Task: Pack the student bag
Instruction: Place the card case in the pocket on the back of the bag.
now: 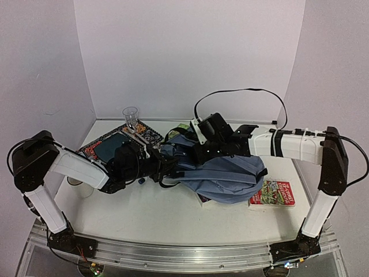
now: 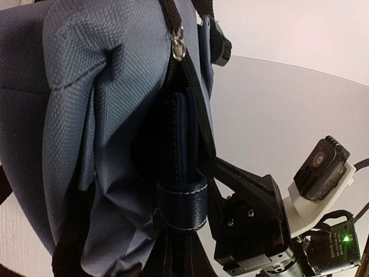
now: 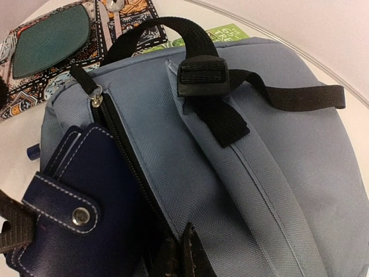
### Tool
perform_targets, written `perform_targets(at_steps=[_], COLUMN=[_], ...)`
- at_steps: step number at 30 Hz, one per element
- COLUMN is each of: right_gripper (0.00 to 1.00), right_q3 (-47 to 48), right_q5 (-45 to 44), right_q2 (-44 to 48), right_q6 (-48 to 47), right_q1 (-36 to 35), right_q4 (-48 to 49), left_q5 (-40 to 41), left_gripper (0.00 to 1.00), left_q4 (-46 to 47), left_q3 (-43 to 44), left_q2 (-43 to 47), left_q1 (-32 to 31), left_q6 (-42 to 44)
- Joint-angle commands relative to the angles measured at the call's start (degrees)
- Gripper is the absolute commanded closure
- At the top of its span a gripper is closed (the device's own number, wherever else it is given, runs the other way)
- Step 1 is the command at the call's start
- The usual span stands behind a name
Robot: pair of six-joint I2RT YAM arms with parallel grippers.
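The student bag (image 1: 230, 173), a large soft grey-blue fabric backpack with black straps, lies slumped on its side at the middle of the white bench (image 1: 144, 219), slightly toward 3 o'clock. Both arms reach in to its 9 o'clock end, where the dark zip opening is.

The left fingers (image 1: 158, 166) come in from 9 o'clock and are together at the mouth of the bag. The views do not show what, if anything, is between them. The right fingers (image 3: 180, 254) come over the bag from 3 o'clock and are pressed together at the zip edge, touching the fabric. Whether they pinch it cannot be told.

A navy-blue leather case (image 3: 69, 219) with white stitching and a metal snap on its strap sticks partly out of the opening, just beside the silver zip pull (image 3: 97, 99). A black webbing handle (image 3: 173, 29) arches over the top of the bag.

At 10 o'clock from the bag lies a flat patterned placemat with a dark teal plate on it. A clear plastic cup (image 1: 131, 115) stands upright at that placemat's far edge. A green-covered book (image 1: 183, 128) peeks out behind the bag at 12 o'clock. A red and green picture book (image 1: 275, 193) lies at 4 o'clock, its near corner tucked against the bag.
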State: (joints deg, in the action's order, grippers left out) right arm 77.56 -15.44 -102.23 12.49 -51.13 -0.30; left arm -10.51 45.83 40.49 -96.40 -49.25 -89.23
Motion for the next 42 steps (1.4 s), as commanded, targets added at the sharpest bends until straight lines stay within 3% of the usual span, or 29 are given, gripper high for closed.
perform_targets(at_steps=[1,20,28,35,42], right_gripper=[1.00,1.00,1.00,1.00,1.00], right_q3=[-0.61,-1.73,-0.28,1.13,-0.86], right_q5=[4.33,13.71,15.00,16.04,11.62], right_q2=[5.90,8.19,7.22,5.71,5.52], right_q6=[0.44,5.22,5.10,3.25,2.79], right_q1=[-0.46,-0.41,-0.44,-0.44,-0.36], right_q4=[6.37,5.41,4.96,4.95,4.90], left_q5=[3.60,19.07,18.64,16.87,19.02], left_gripper=[1.00,1.00,0.99,0.81,0.52], left_q4=[11.23,14.82,14.73,12.97,5.37], left_q3=[1.96,4.81,11.57,15.07,12.46], left_q2=[-1.34,-6.19,-11.09,-15.97,-11.50], left_q1=[-0.39,-1.71,-3.95,-5.90,-6.09], left_q6=[0.00,9.51,13.85,15.48,20.39])
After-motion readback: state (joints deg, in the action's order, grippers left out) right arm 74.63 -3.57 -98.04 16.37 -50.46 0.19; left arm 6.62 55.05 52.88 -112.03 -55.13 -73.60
